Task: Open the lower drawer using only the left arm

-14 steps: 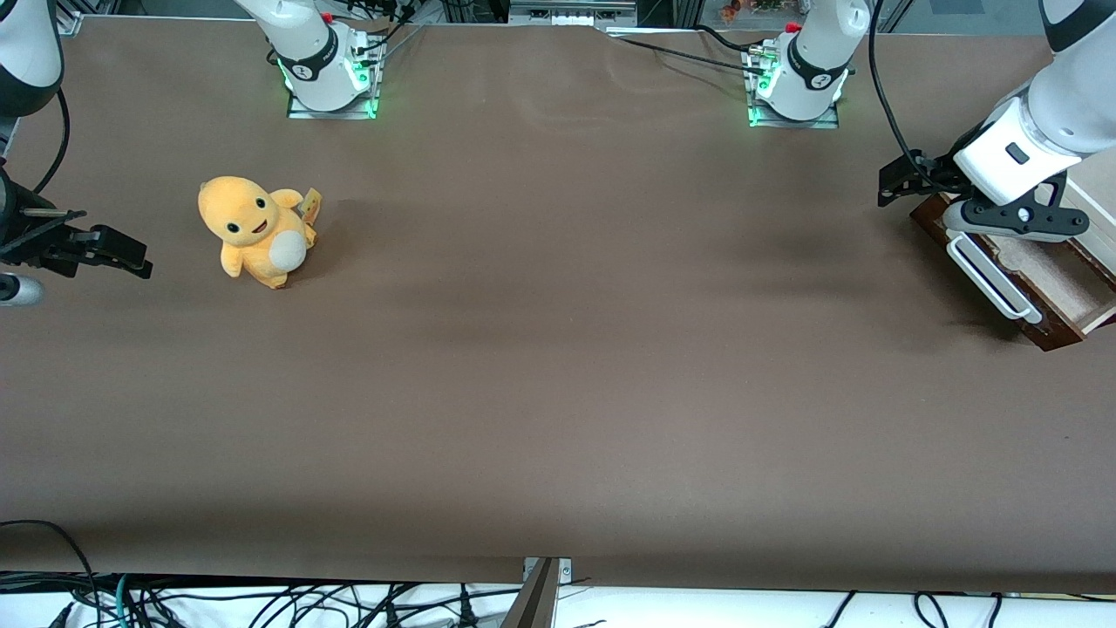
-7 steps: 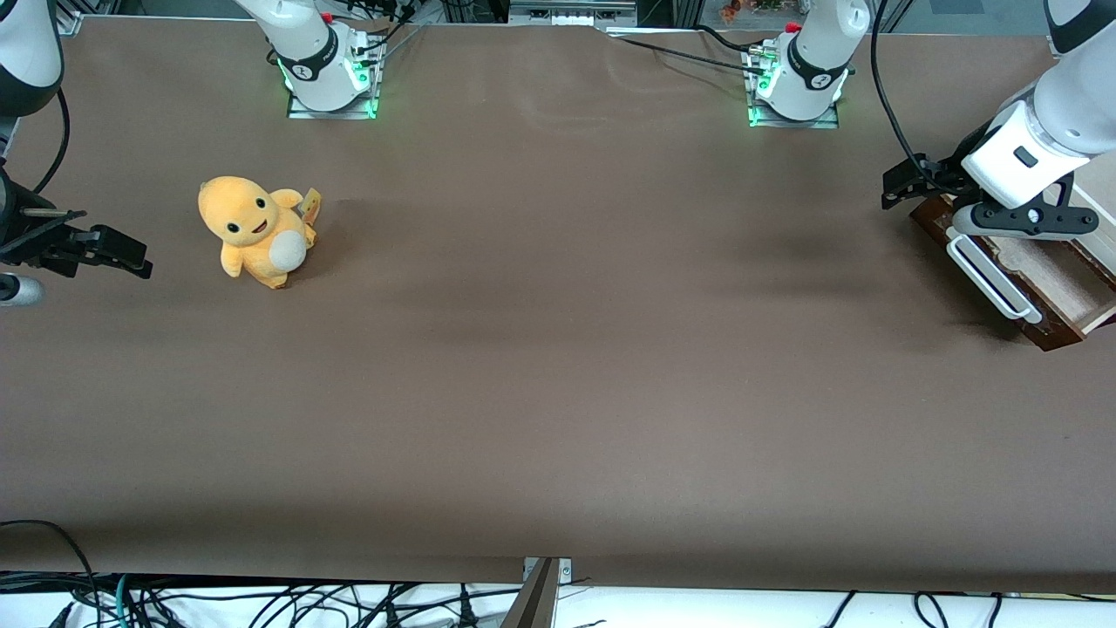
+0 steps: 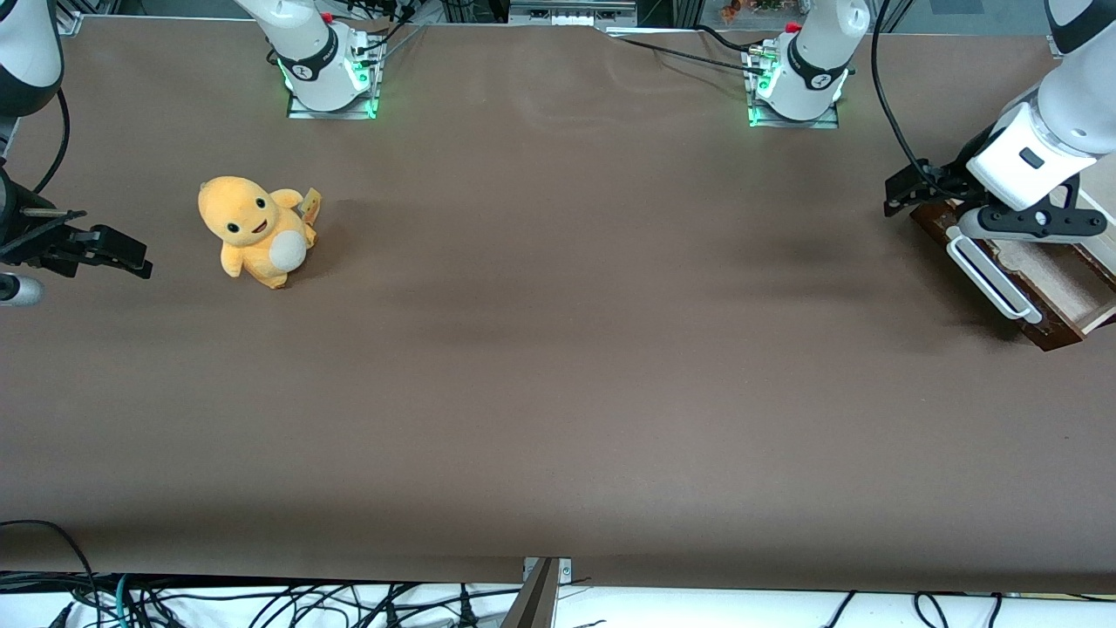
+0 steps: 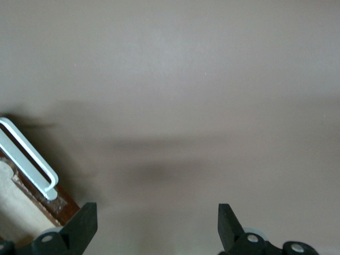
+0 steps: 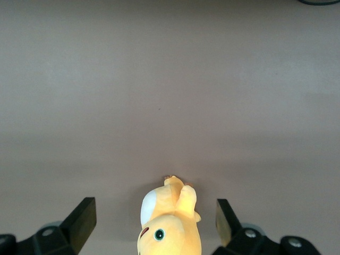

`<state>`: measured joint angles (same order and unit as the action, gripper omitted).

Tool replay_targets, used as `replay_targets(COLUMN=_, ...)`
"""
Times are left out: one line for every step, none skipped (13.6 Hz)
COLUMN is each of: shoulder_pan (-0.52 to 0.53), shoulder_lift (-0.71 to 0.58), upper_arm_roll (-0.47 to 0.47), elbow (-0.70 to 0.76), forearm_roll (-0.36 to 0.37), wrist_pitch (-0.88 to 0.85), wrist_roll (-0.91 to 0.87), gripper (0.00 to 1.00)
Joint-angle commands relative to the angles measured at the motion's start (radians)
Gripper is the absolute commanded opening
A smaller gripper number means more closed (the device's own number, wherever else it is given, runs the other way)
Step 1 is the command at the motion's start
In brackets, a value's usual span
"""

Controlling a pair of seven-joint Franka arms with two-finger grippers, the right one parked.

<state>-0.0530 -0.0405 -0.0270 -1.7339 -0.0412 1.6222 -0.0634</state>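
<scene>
The lower drawer [image 3: 1055,277] stands pulled out at the working arm's end of the table, its pale beige inside showing. Its dark brown front carries a long silver bar handle [image 3: 991,277]. The left arm's gripper [image 3: 902,187] hangs open and empty above the table, beside the drawer end that lies farther from the front camera. It touches nothing. In the left wrist view the gripper [image 4: 156,215] has its fingers spread wide over bare table. The handle [image 4: 32,158] and the brown drawer front [image 4: 62,204] lie off to one side of it.
An orange plush toy [image 3: 255,231] sits toward the parked arm's end of the table and shows in the right wrist view [image 5: 169,226]. Two arm bases [image 3: 330,74] [image 3: 798,83] stand at the table edge farthest from the front camera. The cabinet [image 3: 1100,190] lies at the frame's edge.
The left arm's wrist has barely moved and is still off the handle. The drawer has stayed pulled out and still.
</scene>
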Motion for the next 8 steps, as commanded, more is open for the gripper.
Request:
replay_targets(shoulder_pan=0.001, shoulder_lift=-0.029, upper_arm_roll=-0.001, elbow=-0.032, forearm_roll=0.027, wrist_pitch=0.027, wrist_roll=-0.012, gripper=1.0)
replay_targets(shoulder_pan=0.001, shoulder_lift=-0.027, upper_arm_roll=0.001, elbow=-0.03, forearm_roll=0.027, wrist_pitch=0.028, wrist_roll=-0.01, gripper=1.0)
replay_targets(shoulder_pan=0.001, shoulder_lift=-0.027, upper_arm_roll=0.001, elbow=-0.03, forearm_roll=0.033, wrist_pitch=0.028, wrist_roll=-0.009, gripper=1.0)
replay_targets(shoulder_pan=-0.001, shoulder_lift=-0.029, upper_arm_roll=0.001, elbow=-0.03, forearm_roll=0.053, wrist_pitch=0.028, wrist_roll=-0.007, gripper=1.0)
replay_targets(shoulder_pan=-0.002, shoulder_lift=-0.029, upper_arm_roll=-0.001, elbow=-0.03, forearm_roll=0.064, wrist_pitch=0.028, wrist_roll=-0.006, gripper=1.0)
replay_targets(shoulder_pan=-0.001, shoulder_lift=-0.03, upper_arm_roll=-0.002, elbow=-0.03, forearm_roll=0.064, wrist_pitch=0.027, wrist_roll=-0.006, gripper=1.0)
replay_targets(shoulder_pan=-0.001, shoulder_lift=-0.03, upper_arm_roll=-0.002, elbow=-0.03, forearm_roll=0.064, wrist_pitch=0.027, wrist_roll=-0.003, gripper=1.0)
replay_targets(shoulder_pan=-0.001, shoulder_lift=-0.03, upper_arm_roll=-0.002, elbow=-0.03, forearm_roll=0.064, wrist_pitch=0.027, wrist_roll=-0.006, gripper=1.0)
